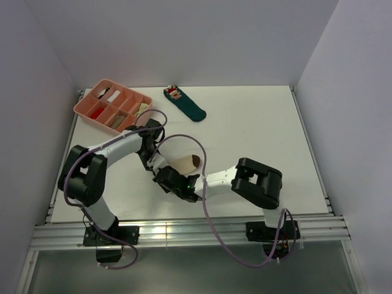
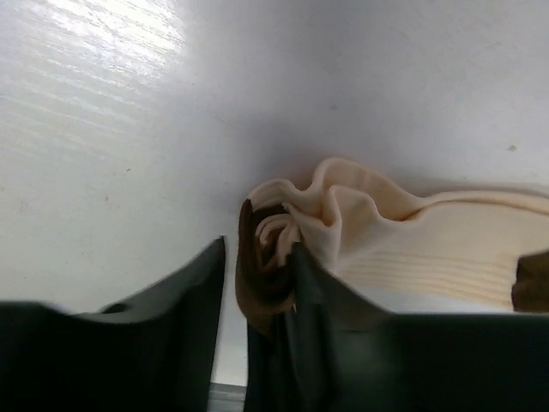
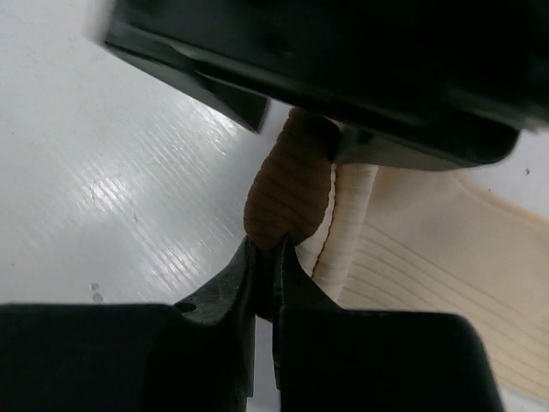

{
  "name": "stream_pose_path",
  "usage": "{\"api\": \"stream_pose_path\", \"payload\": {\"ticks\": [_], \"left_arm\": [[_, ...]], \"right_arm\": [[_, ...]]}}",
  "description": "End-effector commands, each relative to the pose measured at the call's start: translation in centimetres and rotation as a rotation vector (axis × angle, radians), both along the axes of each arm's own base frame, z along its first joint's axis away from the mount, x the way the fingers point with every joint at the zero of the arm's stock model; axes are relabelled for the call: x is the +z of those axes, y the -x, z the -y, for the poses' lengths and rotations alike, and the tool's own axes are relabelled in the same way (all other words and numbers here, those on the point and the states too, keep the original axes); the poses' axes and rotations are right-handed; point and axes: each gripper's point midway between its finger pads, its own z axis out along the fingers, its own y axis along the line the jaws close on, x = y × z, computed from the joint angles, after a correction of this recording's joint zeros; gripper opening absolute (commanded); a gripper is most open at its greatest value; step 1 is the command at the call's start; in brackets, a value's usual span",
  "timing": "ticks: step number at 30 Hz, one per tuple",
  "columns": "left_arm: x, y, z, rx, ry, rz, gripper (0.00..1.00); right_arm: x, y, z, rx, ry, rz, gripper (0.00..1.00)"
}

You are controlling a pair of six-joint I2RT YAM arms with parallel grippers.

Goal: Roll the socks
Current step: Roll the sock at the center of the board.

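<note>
A: Since the socks are soft, light and limp, where to hold?
B: At the rolled end, mid-worktop: right hand pinches it tight, left hand stands slightly parted around it

Fingers of the right gripper pinch the brown fold of the socks.

The left hand and right hand are black, on white arms trailing purple cables.
</note>
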Motion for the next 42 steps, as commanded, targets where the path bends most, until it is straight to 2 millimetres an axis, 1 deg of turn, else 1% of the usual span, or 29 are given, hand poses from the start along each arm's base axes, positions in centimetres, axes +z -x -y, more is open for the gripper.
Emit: {"api": "stream_pose_path", "payload": {"ticks": [1, 2, 3, 5, 6, 7, 8, 9, 10, 11, 12, 13, 14, 15, 16, 17, 18, 19, 20, 21, 22, 23, 24, 31, 33, 37, 38, 39, 42], "left_arm": [[3.0, -1.0, 0.4, 0.011, 0.051, 0.122, 0.45], [3.4, -1.2, 0.4, 0.027, 0.062, 0.145, 0.55], [4.0, -1.9, 0.6, 0.035, 0.080, 0.188, 0.68], [5.3, -2.2, 0.3, 0.069, 0.105, 0.258, 0.77], [6.6, -2.8, 0.5, 0.081, 0.140, 0.318, 0.79], [6.5, -2.6, 0.2, 0.092, 0.148, 0.333, 0.79], [6.9, -2.9, -0.1, 0.115, 0.162, 0.356, 0.79], [7.6, -3.0, -0.3, 0.122, 0.187, 0.396, 0.79], [7.9, -3.2, -0.5, 0.132, 0.202, 0.416, 0.79], [8.0, -3.1, -0.4, 0.129, 0.217, 0.431, 0.78], [8.2, -2.9, -0.4, 0.128, 0.244, 0.461, 0.78], [8.2, -2.7, -0.3, 0.126, 0.263, 0.473, 0.78], [8.8, -2.4, 0.3, 0.109, 0.311, 0.493, 0.77], [7.6, -1.5, 0.2, 0.106, 0.319, 0.477, 0.77], [7.8, -1.7, 0.5, 0.115, 0.352, 0.502, 0.76], [7.6, -1.3, 0.8, 0.115, 0.379, 0.500, 0.76], [6.6, -0.5, 0.4, 0.123, 0.383, 0.495, 0.76], [6.5, -0.2, 0.8, 0.127, 0.418, 0.497, 0.76], [6.9, -0.2, 1.5, 0.118, 0.467, 0.515, 0.75], [6.1, 0.4, 1.5, 0.120, 0.485, 0.509, 0.76], [5.8, 0.6, 1.6, 0.127, 0.504, 0.508, 0.75], [6.0, 0.5, 1.9, 0.123, 0.527, 0.522, 0.75], [5.2, 1.0, 1.9, 0.124, 0.531, 0.509, 0.75], [3.2, 1.1, 2.6, 0.107, 0.543, 0.464, 0.76], [3.0, 0.6, 2.9, 0.102, 0.554, 0.480, 0.75], [1.8, 0.3, 3.0, 0.099, 0.530, 0.458, 0.71], [1.0, 0.4, 3.0, 0.100, 0.517, 0.434, 0.71], [0.9, 0.2, 3.1, 0.093, 0.514, 0.431, 0.70], [-0.3, 0.5, 2.8, 0.096, 0.481, 0.398, 0.67]], "right_arm": [[-0.7, 1.1, 1.5, 0.026, -0.064, -0.166, 0.00], [-0.8, 1.2, 1.8, 0.032, -0.071, -0.193, 0.00], [-0.4, 0.8, 2.0, 0.029, -0.092, -0.211, 0.00], [-0.3, 1.7, 1.8, 0.068, -0.138, -0.283, 0.00], [-0.2, 1.2, 2.1, 0.060, -0.156, -0.304, 0.00], [-0.1, 2.0, 1.7, 0.089, -0.192, -0.363, 0.00], [-0.1, 2.1, 1.9, 0.097, -0.219, -0.390, 0.00], [-0.1, 1.6, 2.3, 0.077, -0.253, -0.433, 0.00], [-0.3, 2.3, 2.4, 0.108, -0.274, -0.487, 0.00], [-0.1, 2.2, 2.2, 0.121, -0.309, -0.511, 0.00], [0.0, 1.5, 2.7, 0.095, -0.347, -0.548, 0.00], [-0.3, 1.7, 3.0, 0.095, -0.362, -0.580, 0.00], [-0.2, 2.0, 2.8, 0.128, -0.394, -0.617, 0.00], [-0.1, 2.0, 2.9, 0.119, -0.420, -0.653, 0.00], [0.0, 1.3, 3.2, 0.116, -0.454, -0.665, 0.00], [-0.3, 1.8, 3.3, 0.133, -0.466, -0.707, 0.00], [-0.4, 1.8, 3.4, 0.122, -0.485, -0.742, 0.00], [-0.7, 1.4, 3.9, 0.111, -0.501, -0.764, 0.00], [-0.9, 1.3, 3.8, 0.117, -0.521, -0.778, 0.00], [-0.9, 1.8, 3.8, 0.133, -0.540, -0.829, 0.00], [-0.8, 1.7, 3.8, 0.140, -0.563, -0.836, 0.00], [-1.4, 1.4, 4.2, 0.128, -0.566, -0.855, 0.00], [-1.5, 1.5, 4.3, 0.129, -0.569, -0.875, 0.00], [-2.7, 1.5, 4.7, 0.123, -0.590, -0.946, 0.00], [-2.8, 1.5, 4.8, 0.122, -0.587, -0.947, 0.00], [-3.2, 1.4, 4.9, 0.116, -0.584, -0.957, 0.00], [-3.2, 1.3, 4.8, 0.115, -0.585, -0.958, 0.00], [-3.1, 1.2, 4.9, 0.116, -0.587, -0.958, 0.00], [-3.2, 1.1, 4.9, 0.110, -0.586, -0.958, 0.00]]}}
